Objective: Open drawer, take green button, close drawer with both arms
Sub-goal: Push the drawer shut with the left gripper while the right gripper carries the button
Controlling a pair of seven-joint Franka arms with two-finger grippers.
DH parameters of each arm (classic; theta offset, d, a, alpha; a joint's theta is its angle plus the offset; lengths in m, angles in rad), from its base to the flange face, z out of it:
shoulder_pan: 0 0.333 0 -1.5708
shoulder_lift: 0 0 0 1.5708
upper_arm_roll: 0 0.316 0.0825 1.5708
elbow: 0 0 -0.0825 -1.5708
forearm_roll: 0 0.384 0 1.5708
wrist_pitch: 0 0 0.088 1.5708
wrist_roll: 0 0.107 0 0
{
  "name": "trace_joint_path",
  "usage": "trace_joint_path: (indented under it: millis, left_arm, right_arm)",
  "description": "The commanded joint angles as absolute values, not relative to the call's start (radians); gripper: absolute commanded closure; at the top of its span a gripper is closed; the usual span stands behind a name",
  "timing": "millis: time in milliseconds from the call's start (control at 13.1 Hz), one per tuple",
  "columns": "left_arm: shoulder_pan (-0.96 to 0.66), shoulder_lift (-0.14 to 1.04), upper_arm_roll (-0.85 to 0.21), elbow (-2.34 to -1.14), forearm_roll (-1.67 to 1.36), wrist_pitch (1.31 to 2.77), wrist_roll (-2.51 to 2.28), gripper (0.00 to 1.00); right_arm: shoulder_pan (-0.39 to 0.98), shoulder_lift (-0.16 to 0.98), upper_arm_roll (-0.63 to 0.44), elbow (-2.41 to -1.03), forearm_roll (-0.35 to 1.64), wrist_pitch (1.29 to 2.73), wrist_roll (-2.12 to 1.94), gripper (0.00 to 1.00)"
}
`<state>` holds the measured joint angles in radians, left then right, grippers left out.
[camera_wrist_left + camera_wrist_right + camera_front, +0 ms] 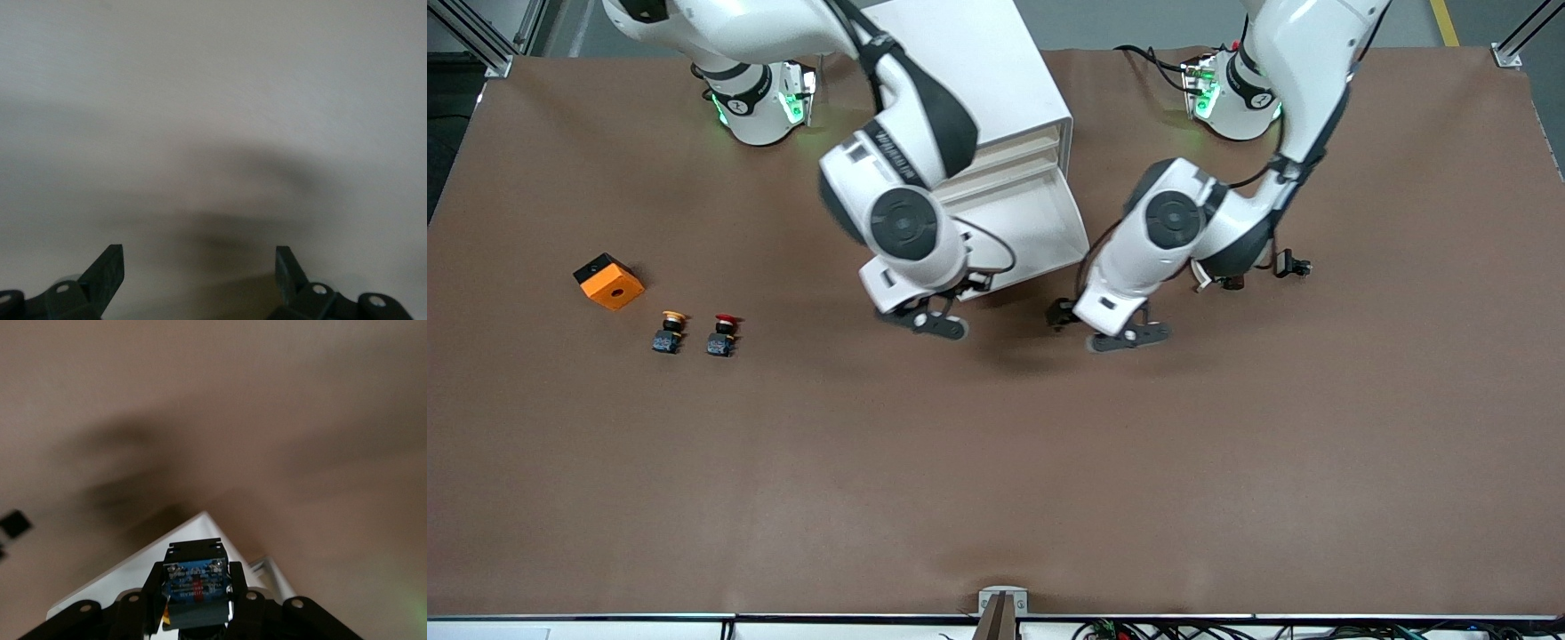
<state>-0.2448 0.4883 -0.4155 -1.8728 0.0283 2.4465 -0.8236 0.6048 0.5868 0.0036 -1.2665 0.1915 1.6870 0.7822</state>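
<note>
white cabinet [996, 80], drawer [1021, 233] pulled open, right hand [197, 600] clamped on button [196, 587], left hand [200, 273] spread empty

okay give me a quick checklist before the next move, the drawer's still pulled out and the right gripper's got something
1. Right gripper shut on the button: ok; its blue-and-black body sits between the fingers.
2. Cap colour is green: cannot tell; the cap is hidden.
3. Left gripper open and holding nothing: ok.
4. Drawer shut in the cabinet: not ok; it stands pulled out.
5. Left gripper lined up with the drawer's front: not ok; it hangs over bare table beside the drawer.
6. Red-capped button and orange-capped button out of the way: ok.
</note>
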Motion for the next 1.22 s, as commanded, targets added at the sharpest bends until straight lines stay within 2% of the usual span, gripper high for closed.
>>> trace_joint_path:
  millis: [0,153,305,687,1145]
  left_arm:
    - [-0.274,0.572,-0.410,-1.793,0.046,2.437,-0.821,0.00]
    - [-0.307,0.587,-0.407,-1.790,0.048,2.437,-0.821,0.00]
    - [-0.333,0.588,-0.406,-1.804,0.046,2.430,-0.828,0.00]
    - [-0.403,0.591,-0.408,-1.816,0.046,2.327,-0.906,0.00]
    - [-0.475,0.591,-0.417,-1.815,0.028,2.252,-1.040,0.00]
  right_arm:
    - [0.536,0.551,0.015,-1.278,0.149,1.674,0.645,1.00]
    - [0.512,0.551,0.017,-1.282,0.042,1.677,0.603,1.00]
    - [0.467,0.543,0.017,-1.319,0.023,1.704,0.559,1.00]
    - [0.344,0.416,0.015,-1.659,0.015,2.009,0.424,1.00]
    - [0.279,0.390,-0.006,-1.880,-0.009,2.221,0.426,1.00]
